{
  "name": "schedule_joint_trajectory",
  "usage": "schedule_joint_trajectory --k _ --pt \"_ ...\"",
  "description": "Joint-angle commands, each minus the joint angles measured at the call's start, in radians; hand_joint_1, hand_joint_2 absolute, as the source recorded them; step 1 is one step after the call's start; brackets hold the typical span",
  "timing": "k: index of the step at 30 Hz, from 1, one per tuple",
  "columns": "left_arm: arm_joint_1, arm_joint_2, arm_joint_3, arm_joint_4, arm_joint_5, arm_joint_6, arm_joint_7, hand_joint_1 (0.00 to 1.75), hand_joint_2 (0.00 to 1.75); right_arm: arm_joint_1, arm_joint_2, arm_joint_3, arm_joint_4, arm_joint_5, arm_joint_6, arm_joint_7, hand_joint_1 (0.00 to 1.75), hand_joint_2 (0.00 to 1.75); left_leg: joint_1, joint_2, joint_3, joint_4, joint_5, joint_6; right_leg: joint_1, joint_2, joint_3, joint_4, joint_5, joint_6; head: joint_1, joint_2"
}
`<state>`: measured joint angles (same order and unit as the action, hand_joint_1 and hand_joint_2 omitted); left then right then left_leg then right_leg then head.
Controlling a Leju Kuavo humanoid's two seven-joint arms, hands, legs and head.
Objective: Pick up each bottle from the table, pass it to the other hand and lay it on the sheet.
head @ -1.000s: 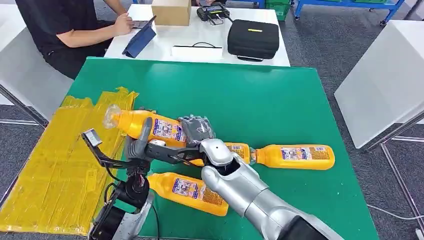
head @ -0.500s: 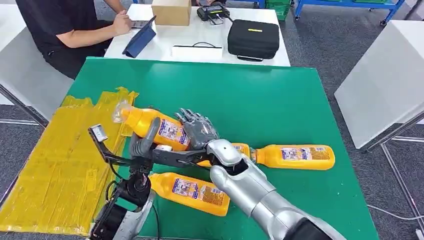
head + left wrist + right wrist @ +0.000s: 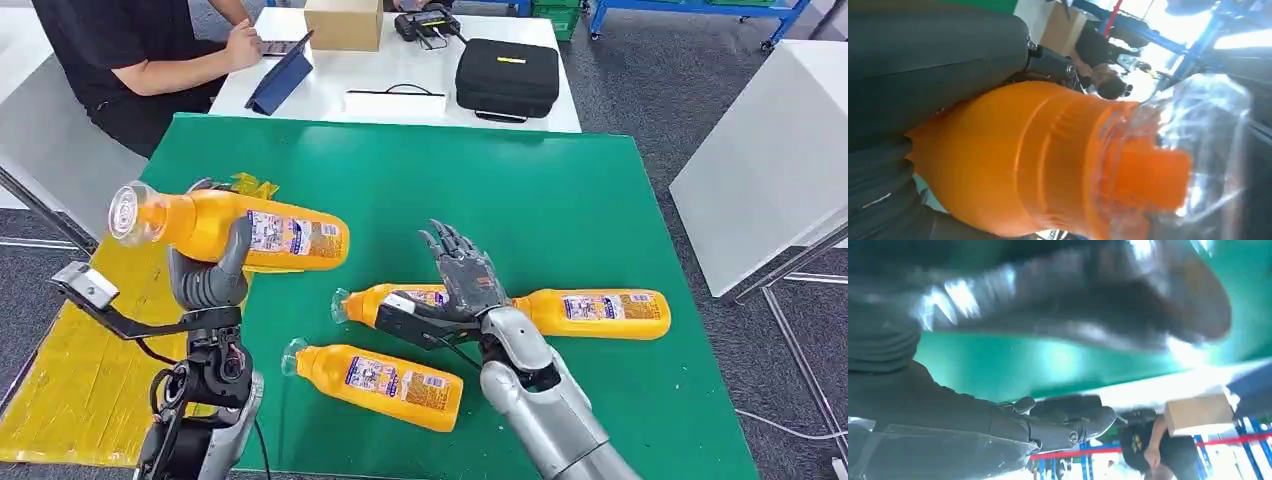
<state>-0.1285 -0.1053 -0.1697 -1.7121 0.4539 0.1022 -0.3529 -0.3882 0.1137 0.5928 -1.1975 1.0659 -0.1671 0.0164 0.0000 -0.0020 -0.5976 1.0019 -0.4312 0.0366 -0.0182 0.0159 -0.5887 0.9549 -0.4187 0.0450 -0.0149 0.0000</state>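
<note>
Green cloth covers the table (image 3: 560,200), with a yellow sheet (image 3: 90,370) taped along its left side and hanging over the edge. At the left, the left hand (image 3: 210,275) grips an orange bottle (image 3: 240,232) around its body, holding it level above the sheet's right edge with the clear cap pointing left. The right hand (image 3: 462,275) holds nothing, its fingers spread and pointing away over the middle of the table. Three more bottles lie on the cloth: one (image 3: 385,302) just beneath that hand, one (image 3: 595,313) to its right, and one (image 3: 375,383) nearer the robot. Behind, a person (image 3: 120,60) sits at a white table (image 3: 400,80) bearing a black case (image 3: 507,75).
</note>
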Motion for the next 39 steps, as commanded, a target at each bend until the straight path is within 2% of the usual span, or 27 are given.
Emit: schedule_joint_trajectory --k 1,2,3,4,6,9,12,16,19,21,23,25,26,29,31,39 --pt "-0.009 0.014 0.049 -0.033 -0.009 -0.004 -0.002 1.75 1.75 0.028 -0.04 -0.06 -0.093 0.004 0.018 -0.005 0.0 0.0 0.0 -0.002 0.001 0.0 0.001 -0.001 0.0 -0.003 0.001 0.0 0.0 -0.002 0.0 0.0" --pt "-0.009 0.014 0.049 -0.033 -0.009 -0.004 -0.002 1.75 1.75 0.028 -0.04 -0.06 -0.093 0.004 0.018 -0.005 0.0 0.0 0.0 -0.003 0.001 0.0 0.001 -0.001 0.0 -0.004 0.002 0.001 -0.001 -0.002 0.0 0.0" --pt "-0.004 0.023 0.067 -0.039 -0.135 0.088 -0.049 1.75 1.75 0.053 -0.043 -0.089 -0.13 -0.032 0.0 -0.03 0.0 0.0 0.0 -0.002 0.002 0.001 0.001 -0.002 0.001 -0.004 0.003 0.001 -0.001 -0.003 0.0 0.0" --pt "0.005 0.036 0.092 -0.046 -0.157 0.108 -0.045 1.75 1.75 0.079 -0.059 -0.107 -0.179 -0.04 0.002 -0.028 0.0 0.0 0.0 -0.001 0.002 0.0 0.001 -0.002 0.001 -0.003 0.002 0.001 -0.001 -0.002 0.0 0.0" --pt "0.022 0.055 0.173 -0.052 -0.17 0.132 -0.039 1.75 1.75 0.142 -0.084 -0.152 -0.303 -0.066 0.038 -0.041 0.0 0.0 0.0 -0.001 0.005 0.001 0.0 -0.003 0.0 -0.003 0.005 0.003 -0.002 -0.004 0.0 0.0" --pt "0.056 0.075 0.289 -0.082 -0.178 0.163 -0.051 1.75 1.75 0.193 -0.084 -0.186 -0.435 -0.086 0.107 -0.059 0.0 0.0 0.0 -0.001 0.001 0.0 0.001 -0.001 0.0 -0.003 0.002 0.001 -0.001 -0.002 0.001 0.0" --pt "0.084 0.119 0.34 -0.088 -0.308 0.25 -0.097 1.75 1.75 0.214 -0.088 -0.193 -0.494 -0.111 0.12 -0.071 0.0 0.0 0.0 0.002 0.002 0.0 0.0 -0.002 0.0 0.001 0.001 0.002 -0.001 -0.003 0.0 0.0" --pt "0.113 0.227 0.31 0.041 -0.753 0.459 -0.104 1.75 1.75 0.229 -0.105 -0.203 -0.52 -0.128 0.126 -0.063 0.0 0.0 0.0 0.001 0.003 -0.001 0.001 -0.003 0.0 -0.001 0.002 0.001 -0.001 -0.003 0.0 0.0" --pt "0.072 0.275 0.239 0.263 -1.158 0.591 -0.033 1.75 1.75 0.22 -0.109 -0.208 -0.512 -0.151 0.159 -0.044 0.0 0.0 0.0 -0.001 0.003 -0.002 0.002 -0.002 0.0 -0.003 0.002 0.0 -0.001 -0.003 0.0 0.0" --pt "0.043 0.273 0.235 0.408 -1.405 0.596 0.033 1.75 1.75 0.213 -0.11 -0.194 -0.506 -0.21 0.204 -0.043 0.0 0.0 -0.001 -0.003 0.005 -0.004 0.003 -0.002 -0.001 -0.005 0.004 -0.001 0.0 -0.003 0.001 0.0" --pt "0.019 0.28 0.207 0.522 -1.49 0.596 0.082 1.75 1.75 0.209 -0.115 -0.173 -0.509 -0.268 0.239 -0.056 0.0 0.0 -0.001 -0.003 0.004 -0.003 0.004 -0.002 -0.001 -0.005 0.003 0.0 0.0 -0.004 0.0 0.0" --pt "0.009 0.308 0.169 0.653 -1.738 0.587 0.268 1.75 1.75 0.215 -0.136 -0.122 -0.516 -0.339 0.288 -0.069 0.0 0.0 -0.001 -0.002 0.005 -0.004 0.005 -0.003 -0.001 -0.004 0.003 -0.001 0.002 -0.007 0.0 0.0" --pt "0.016 0.312 0.163 0.67 -1.782 0.556 0.322 1.75 1.75 0.223 -0.144 -0.101 -0.522 -0.339 0.292 -0.072 0.0 1.75 -0.001 -0.001 0.004 -0.003 0.004 -0.003 -0.001 -0.002 0.002 -0.001 0.002 -0.006 0.001 0.0" --pt "0.037 0.317 0.136 0.674 -1.813 0.515 0.356 1.75 1.75 0.245 -0.173 -0.038 -0.54 -0.35 0.323 -0.079 0.0 1.75 -0.001 0.002 0.005 -0.004 0.004 -0.004 0.0 -0.001 0.002 -0.001 0.004 -0.009 0.001 0.0" --pt "0.043 0.314 0.119 0.673 -1.812 0.501 0.358 1.75 1.75 0.252 -0.2 0.0 -0.522 -0.349 0.33 -0.083 0.0 1.75 0.0 0.003 0.002 -0.002 0.004 -0.003 0.0 -0.001 0.0 -0.001 0.003 -0.008 0.0 0.0" --pt "0.013 0.297 0.047 0.715 -1.812 0.483 0.358 1.75 1.75 0.207 -0.237 0.14 -0.404 -0.314 0.382 -0.051 0.0 1.75 0.0 0.002 0.001 -0.002 0.004 -0.003 0.001 -0.001 -0.001 0.0 0.004 -0.008 0.0 0.0"
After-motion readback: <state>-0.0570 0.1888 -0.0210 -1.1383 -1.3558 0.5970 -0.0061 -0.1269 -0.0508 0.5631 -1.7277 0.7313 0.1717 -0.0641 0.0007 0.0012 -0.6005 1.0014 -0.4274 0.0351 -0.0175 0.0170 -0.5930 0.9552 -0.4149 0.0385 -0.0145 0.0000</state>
